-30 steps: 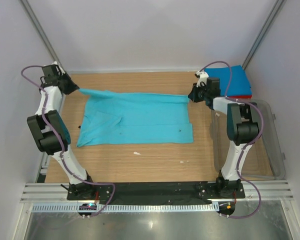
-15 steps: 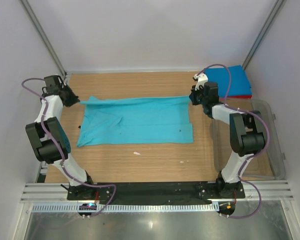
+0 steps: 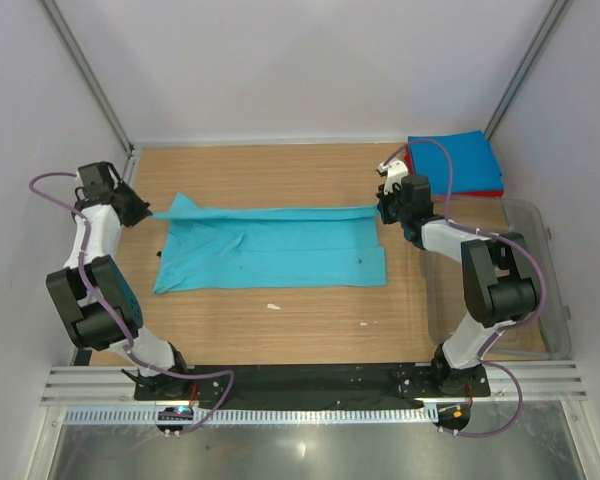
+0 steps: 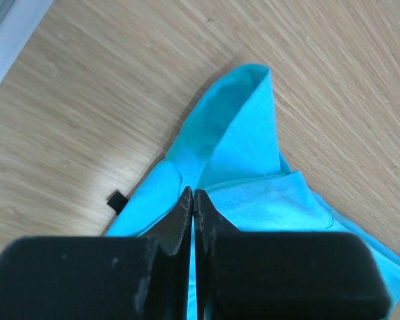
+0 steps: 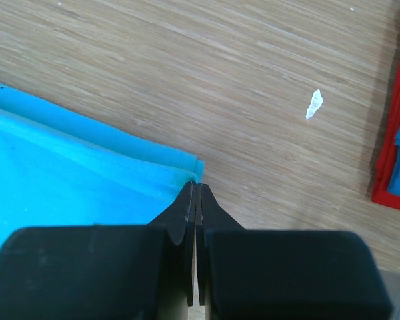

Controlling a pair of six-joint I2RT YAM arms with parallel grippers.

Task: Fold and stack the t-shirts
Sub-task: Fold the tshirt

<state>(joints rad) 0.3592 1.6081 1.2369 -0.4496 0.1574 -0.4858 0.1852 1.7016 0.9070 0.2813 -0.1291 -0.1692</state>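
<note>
Change: both arms have drawn the far edge of the turquoise t-shirt (image 3: 270, 250) toward their bases, and it now stretches taut between them.
Meaning: the lengthwise fold looks partway done, since that edge is not yet laid on the near hem.
Left tool (image 3: 146, 212): clenched on the shirt's left corner.
Right tool (image 3: 380, 209): clenched on the right corner.
Location: the shirt lies mid-desk (image 3: 280, 325); the blue folded shirt (image 3: 458, 160) sits on the red one (image 3: 480, 193) at the far right.
Hidden: the red shirt shows only as a rim, and how many layers are pinched is unclear.

both arms are stretched forward and set wide apart, elbows bent, wrists low. the left gripper (image 3: 146, 211) points inward to the right and the right gripper (image 3: 381, 207) inward to the left, each pinched flat on the teal t-shirt (image 3: 280, 245) edge.
</note>
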